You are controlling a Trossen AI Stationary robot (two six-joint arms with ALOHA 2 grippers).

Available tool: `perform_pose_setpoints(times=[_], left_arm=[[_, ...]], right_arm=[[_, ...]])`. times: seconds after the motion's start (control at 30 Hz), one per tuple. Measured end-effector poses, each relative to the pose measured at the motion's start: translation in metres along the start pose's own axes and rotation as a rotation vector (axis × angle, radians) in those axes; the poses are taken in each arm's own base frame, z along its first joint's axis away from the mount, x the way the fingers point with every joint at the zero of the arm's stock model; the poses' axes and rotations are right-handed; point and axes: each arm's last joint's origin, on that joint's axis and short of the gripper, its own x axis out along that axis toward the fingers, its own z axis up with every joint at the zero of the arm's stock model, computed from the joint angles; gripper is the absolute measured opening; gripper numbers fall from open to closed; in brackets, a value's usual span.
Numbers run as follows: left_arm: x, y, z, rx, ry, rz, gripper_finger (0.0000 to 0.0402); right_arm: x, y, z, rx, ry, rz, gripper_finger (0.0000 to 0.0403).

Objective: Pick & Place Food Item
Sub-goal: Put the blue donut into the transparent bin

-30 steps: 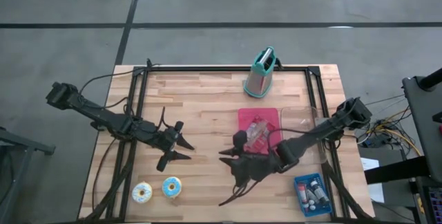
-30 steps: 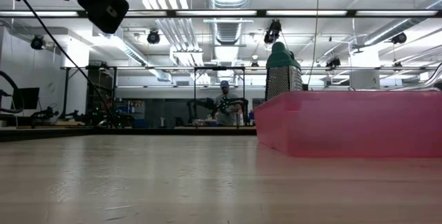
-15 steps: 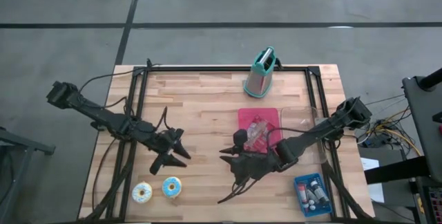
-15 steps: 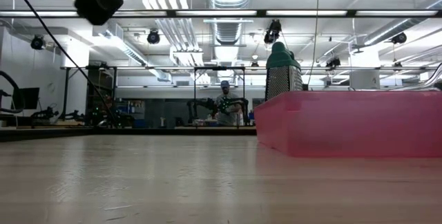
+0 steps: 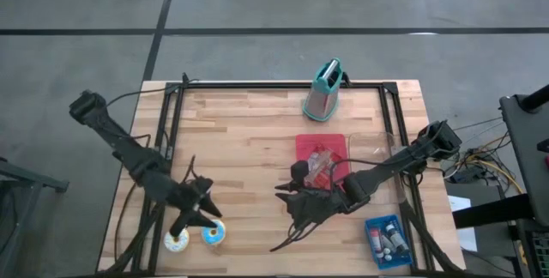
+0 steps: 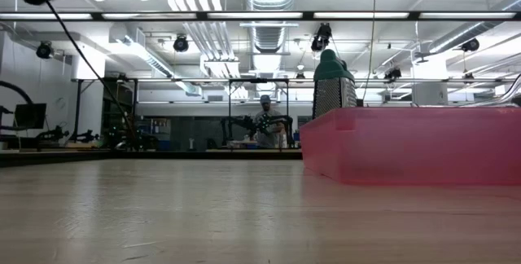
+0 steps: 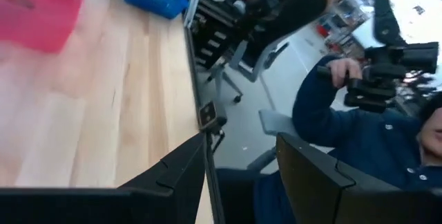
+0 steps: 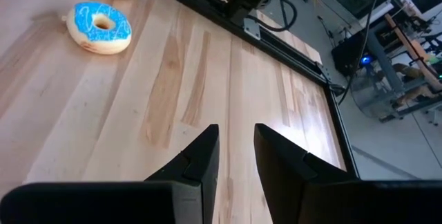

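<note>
Two doughnuts lie side by side at the near-left corner of the table: a blue-iced doughnut [image 5: 214, 232] and, just beside it toward the table's left edge, a pale-iced doughnut [image 5: 177, 240]. From above I see my left gripper [image 5: 196, 212] high over them, fingers spread open and pointing at the blue-iced one, not touching it as far as I can tell. My right gripper [image 5: 292, 205] waits well to the right of the doughnuts, beside the pink tray [image 5: 310, 144], fingers apart. Beyond the tray stands a box grater [image 5: 323, 91]; a blue bin [image 5: 388, 242] sits at the near-right corner.

In the low view the pink tray's wall fills the right side; the doughnuts do not show.

The left wrist view looks past the open fingers off the table's edge to a person in a blue sleeve [image 7: 359, 131]; no doughnut shows.

The right wrist view looks between its parted fingers across bare boards to both doughnuts far off.

I judge a doughnut light, soft and easily crushed, with sticky or slick icing. I would close gently across the ring's outer sides, low on the dough.
</note>
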Motion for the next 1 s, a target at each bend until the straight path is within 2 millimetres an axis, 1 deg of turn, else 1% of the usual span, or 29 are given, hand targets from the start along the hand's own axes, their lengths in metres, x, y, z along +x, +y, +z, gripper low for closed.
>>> perform_pose_setpoints(times=[0.1, 0.2, 0.3, 0.43, 0.53, 0.63, 0.8, 1.0], left_arm=[[-0.006, -0.010, -0.004, -0.024, 0.031, 0.099, 0.0181], [-0.010, -0.014, -0.008, -0.112, 0.048, 0.234, 0.0181], [-0.006, -0.017, -0.015, -0.222, 0.084, 0.278, 0.0181], [0.011, -0.020, -0.026, -0.321, 0.219, 0.276, 0.0181], [0.027, -0.023, -0.035, -0.333, 0.342, 0.280, 0.0181], [0.044, -0.027, -0.041, -0.327, 0.406, 0.311, 0.0181], [0.066, -0.027, -0.050, -0.293, 0.476, 0.437, 0.0181], [0.086, -0.023, -0.063, -0.270, 0.571, 0.593, 0.0181]], right_arm=[[0.000, 0.000, 0.000, -0.020, 0.001, -0.001, 0.0087], [0.001, -0.001, 0.000, -0.041, 0.002, -0.003, 0.0082], [0.001, -0.002, 0.000, -0.041, 0.002, -0.005, 0.0079], [0.003, -0.004, -0.001, -0.039, 0.006, -0.011, 0.0081], [0.005, -0.006, -0.001, -0.034, 0.009, -0.015, 0.0085], [0.005, -0.007, -0.002, -0.010, 0.010, -0.018, 0.0088], [0.005, -0.007, -0.002, 0.050, 0.009, -0.018, 0.0088], [0.005, -0.007, -0.002, 0.115, 0.009, -0.017, 0.0078]])
